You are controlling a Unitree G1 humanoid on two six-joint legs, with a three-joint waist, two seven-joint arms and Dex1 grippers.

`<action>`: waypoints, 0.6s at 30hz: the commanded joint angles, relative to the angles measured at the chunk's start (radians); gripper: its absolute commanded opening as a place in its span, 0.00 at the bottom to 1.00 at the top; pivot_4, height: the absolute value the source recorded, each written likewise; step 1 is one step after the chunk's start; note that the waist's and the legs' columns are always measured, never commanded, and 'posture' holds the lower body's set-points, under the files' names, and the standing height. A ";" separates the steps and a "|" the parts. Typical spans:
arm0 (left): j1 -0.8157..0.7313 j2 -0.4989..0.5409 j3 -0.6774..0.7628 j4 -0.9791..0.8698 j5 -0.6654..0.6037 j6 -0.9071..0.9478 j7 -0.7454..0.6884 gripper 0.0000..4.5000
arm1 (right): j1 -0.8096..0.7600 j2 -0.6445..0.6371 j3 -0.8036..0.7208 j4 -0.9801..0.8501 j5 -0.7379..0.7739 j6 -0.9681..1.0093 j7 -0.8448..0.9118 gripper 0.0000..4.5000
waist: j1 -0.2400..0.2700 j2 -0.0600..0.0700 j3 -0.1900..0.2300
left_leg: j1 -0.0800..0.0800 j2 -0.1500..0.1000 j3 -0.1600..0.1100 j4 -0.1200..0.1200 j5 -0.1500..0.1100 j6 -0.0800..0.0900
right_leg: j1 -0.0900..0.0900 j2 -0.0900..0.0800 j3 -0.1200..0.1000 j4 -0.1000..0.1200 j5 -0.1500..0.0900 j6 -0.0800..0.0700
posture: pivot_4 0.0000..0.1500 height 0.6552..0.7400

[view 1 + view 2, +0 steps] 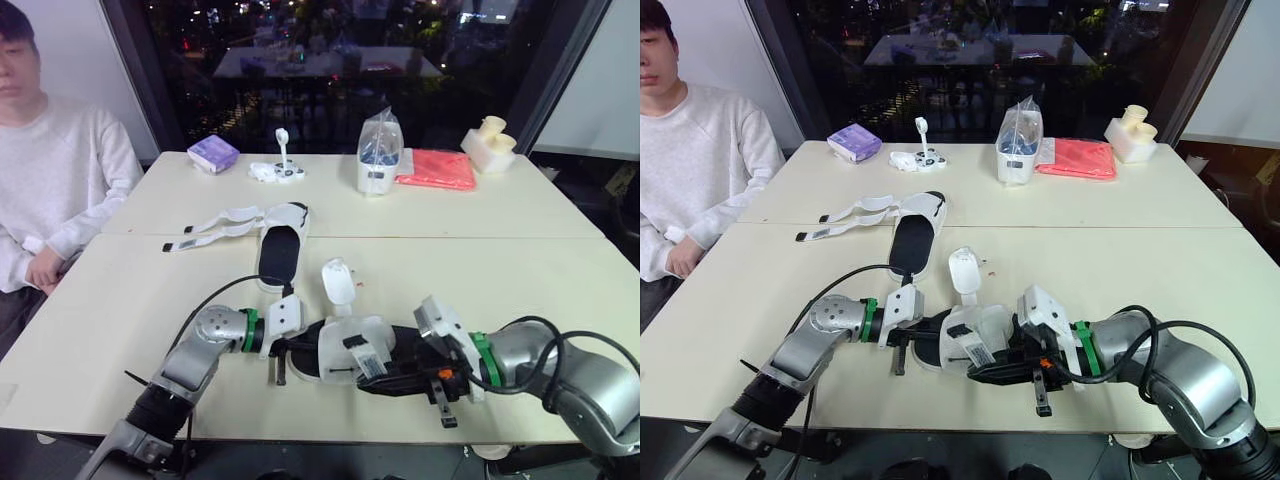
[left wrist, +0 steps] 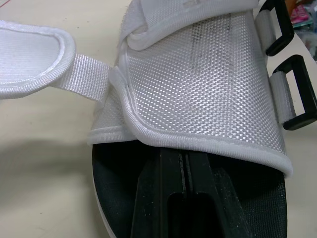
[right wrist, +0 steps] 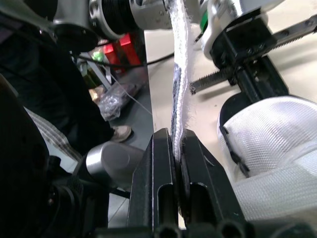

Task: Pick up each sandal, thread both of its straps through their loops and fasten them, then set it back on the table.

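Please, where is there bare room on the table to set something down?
Bare: the table right of the open sandal, and its near-left corner. Crowded: front centre around the held sandal; far row beside the red cloth.

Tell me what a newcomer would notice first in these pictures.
Probably the white sandal at the near edge of the table, with the left gripper at one end and the right gripper shut on its strap. Behind it a second sandal lies with straps spread, and a person sits at the robot's left.

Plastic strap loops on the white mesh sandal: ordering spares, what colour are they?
Plastic strap loops: black, clearest in the left wrist view.
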 commanded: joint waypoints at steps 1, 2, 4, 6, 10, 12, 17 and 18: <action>0.020 0.010 -0.025 -0.023 0.009 0.011 -0.008 0.00 | 0.004 -0.010 -0.007 -0.018 0.012 -0.018 0.003 0.31 | 0.000 0.000 0.000 | 0.000 0.000 0.000 0.000 0.000 0.000 | 0.000 0.000 0.000 0.000 0.000 0.000 | 1.00 1.00; 0.021 0.010 -0.026 -0.025 0.009 0.013 -0.007 0.00 | 0.008 -0.014 -0.008 -0.021 0.015 -0.018 0.007 0.42 | 0.000 0.000 0.000 | 0.000 0.000 0.000 0.000 0.000 0.000 | 0.000 0.000 0.000 0.000 0.000 0.000 | 1.00 1.00; 0.025 0.011 -0.026 -0.029 0.010 0.016 -0.005 0.00 | 0.024 -0.037 -0.004 -0.032 0.003 -0.034 0.026 0.64 | 0.001 0.000 0.000 | 0.000 0.000 0.000 0.000 0.000 0.000 | 0.000 0.000 0.000 0.000 0.000 0.000 | 1.00 1.00; 0.023 0.010 -0.027 -0.027 0.011 0.017 -0.005 0.00 | 0.042 -0.075 0.004 -0.039 -0.023 -0.060 0.053 0.87 | 0.001 0.000 0.000 | 0.000 0.000 -0.001 0.000 0.000 0.000 | 0.000 0.000 0.000 0.000 0.000 0.000 | 1.00 1.00; 0.015 0.005 -0.028 -0.016 0.014 0.013 -0.003 0.00 | 0.102 -0.184 -0.016 -0.050 -0.060 -0.134 0.142 0.99 | 0.001 0.000 0.000 | 0.000 0.000 -0.001 0.000 0.000 0.000 | 0.001 0.000 0.000 -0.001 0.000 0.000 | 1.00 1.00; 0.014 0.003 -0.029 -0.013 0.015 0.011 -0.002 0.00 | 0.131 -0.222 -0.043 -0.046 -0.061 -0.159 0.174 0.99 | 0.002 0.000 0.000 | 0.001 0.000 -0.001 0.000 0.000 0.000 | 0.001 0.000 0.000 -0.001 0.000 0.000 | 1.00 1.00; 0.014 -0.004 -0.034 0.000 0.024 -0.004 0.002 0.00 | 0.175 -0.273 -0.126 0.008 0.009 -0.049 0.150 0.99 | 0.003 -0.001 0.000 | 0.002 0.000 -0.001 0.000 0.000 0.000 | 0.003 -0.002 -0.001 -0.001 0.000 0.000 | 1.00 1.00; 0.014 -0.006 -0.035 0.003 0.026 -0.008 0.004 0.00 | 0.178 -0.274 -0.124 0.015 0.023 -0.008 0.132 0.99 | 0.003 -0.001 0.000 | 0.002 0.000 -0.002 0.000 0.000 0.000 | 0.004 -0.002 -0.001 -0.001 0.000 0.000 | 1.00 1.00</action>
